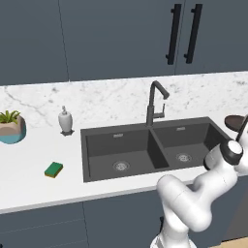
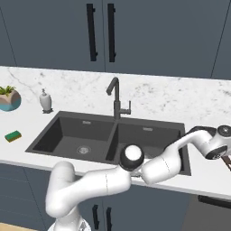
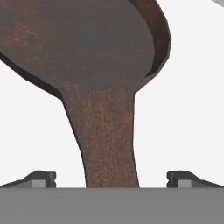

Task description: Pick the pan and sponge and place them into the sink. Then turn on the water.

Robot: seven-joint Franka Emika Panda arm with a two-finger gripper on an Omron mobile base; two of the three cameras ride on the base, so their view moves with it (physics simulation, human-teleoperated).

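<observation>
The dark brown pan [image 3: 87, 39] lies on the white counter right of the sink [image 1: 85, 156], and its edge shows at the far right [image 1: 236, 122]. In the hand view its handle [image 3: 109, 140] runs down between my fingertips [image 3: 41, 179], close below the hand. My gripper [image 3: 111, 180] is open and straddles the handle without closing on it. The green and yellow sponge [image 1: 54, 169] rests on the counter left of the sink, also seen from the right base [image 2: 13, 136]. The dark gooseneck faucet [image 1: 155, 104] stands behind the divider, with no water running.
A white soap dispenser [image 1: 65, 121] and a potted plant in a blue bowl [image 1: 10, 127] stand at the back left of the counter. Dark cabinets with black handles [image 1: 173, 34] hang above. My arm [image 2: 171, 158] stretches across the sink's front right corner.
</observation>
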